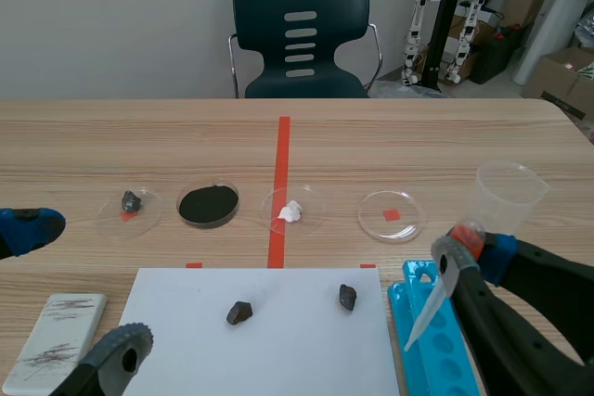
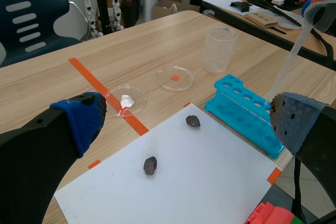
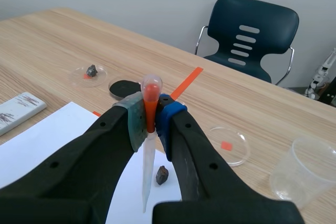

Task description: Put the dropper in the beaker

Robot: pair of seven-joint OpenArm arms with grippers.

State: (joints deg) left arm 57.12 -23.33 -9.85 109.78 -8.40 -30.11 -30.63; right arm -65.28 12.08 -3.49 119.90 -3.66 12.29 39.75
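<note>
The left tool (image 2: 189, 121) is hanging wide open at the near left, holding nothing. The right tool (image 3: 149, 124) is pinching the dropper (image 3: 147, 177) near its bulb, tip down above the rack (image 1: 436, 340). Just beyond, the beaker (image 1: 506, 194) is standing empty on the surface (image 1: 418, 136). The pickup looks done, while carrying over and releasing are remaining.

dropper (image 3: 150, 109) clamped between fingers (image 3: 134, 121), beaker (image 3: 307, 174) nearby
</note>
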